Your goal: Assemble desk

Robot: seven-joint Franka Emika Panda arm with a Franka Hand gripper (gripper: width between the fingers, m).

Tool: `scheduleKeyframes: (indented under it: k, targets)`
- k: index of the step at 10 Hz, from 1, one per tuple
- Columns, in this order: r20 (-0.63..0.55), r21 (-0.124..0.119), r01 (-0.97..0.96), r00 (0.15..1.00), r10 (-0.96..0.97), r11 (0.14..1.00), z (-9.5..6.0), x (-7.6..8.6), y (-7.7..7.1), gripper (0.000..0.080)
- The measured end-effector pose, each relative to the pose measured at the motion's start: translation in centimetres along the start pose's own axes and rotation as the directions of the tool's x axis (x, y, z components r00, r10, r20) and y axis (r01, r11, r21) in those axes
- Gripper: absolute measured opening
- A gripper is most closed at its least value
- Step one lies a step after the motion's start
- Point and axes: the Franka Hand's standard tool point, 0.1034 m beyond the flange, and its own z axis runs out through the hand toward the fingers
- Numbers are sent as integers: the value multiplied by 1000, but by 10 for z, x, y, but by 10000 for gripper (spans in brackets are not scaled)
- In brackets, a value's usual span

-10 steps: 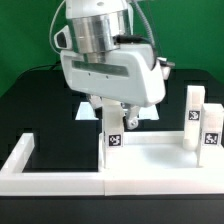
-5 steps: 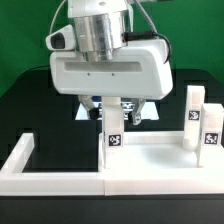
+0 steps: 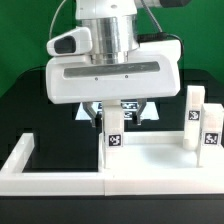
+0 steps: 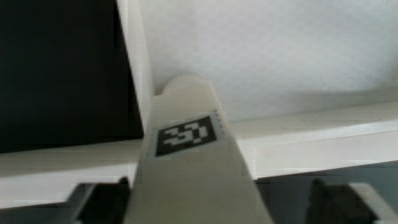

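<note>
closing around an upright leg [image 3: 115, 128] at frame centre, gripper [image 3: 116, 108] fingers apparently not yet touching; next, lifting calls for firm squeeze.

The white arm's wrist fills the upper middle of the exterior view, and its gripper [image 3: 114, 108] hangs over an upright tagged leg [image 3: 115, 128]. The fingers flank the leg's top; whether they press it cannot be told. This leg stands on the white panel [image 3: 160, 160] near its front edge, towards the exterior view's left. Two more tagged legs [image 3: 201, 120] stand upright together on the exterior view's right. A low white wall [image 3: 40, 176] runs along the front and turns back at the exterior view's left.
</note>
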Motion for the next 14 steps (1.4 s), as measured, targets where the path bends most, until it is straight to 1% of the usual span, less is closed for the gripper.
scheduleKeyframes:
  k: [1, 2, 4, 5, 6, 7, 8, 9, 11, 13, 14]
  targets:
    - [-1, -4, -81, 997, 81, 997, 0, 0, 3, 373]
    - [-1, -8, -137, 991, 137, 991, 0, 0, 6, 292]
    - [-12, -8, -370, 929, 370, 929, 0, 1, 7, 292]
    - [-14, -9, -524, 852, 524, 851, 0, 1, 6, 292]
    - [-4, -16, -685, 728, 685, 728, -1, -1, 4, 292]
    - [17, -3, -833, 553, 833, 553, -1, -1, 2, 292]
    - [45, 16, -920, 392, 919, 391, -2, 0, 3, 292]
    - [64, 27, -958, 286, 956, 284, -1, 0, 6, 292]
    - [67, 17, -983, 183, 981, 182, 1, -2, 3, 292]
    - [68, 12, -998, 62, 996, 61, 1, -1, 4, 292]
    - [71, 8, -999, -37, 997, -37, 0, 0, 5, 292]
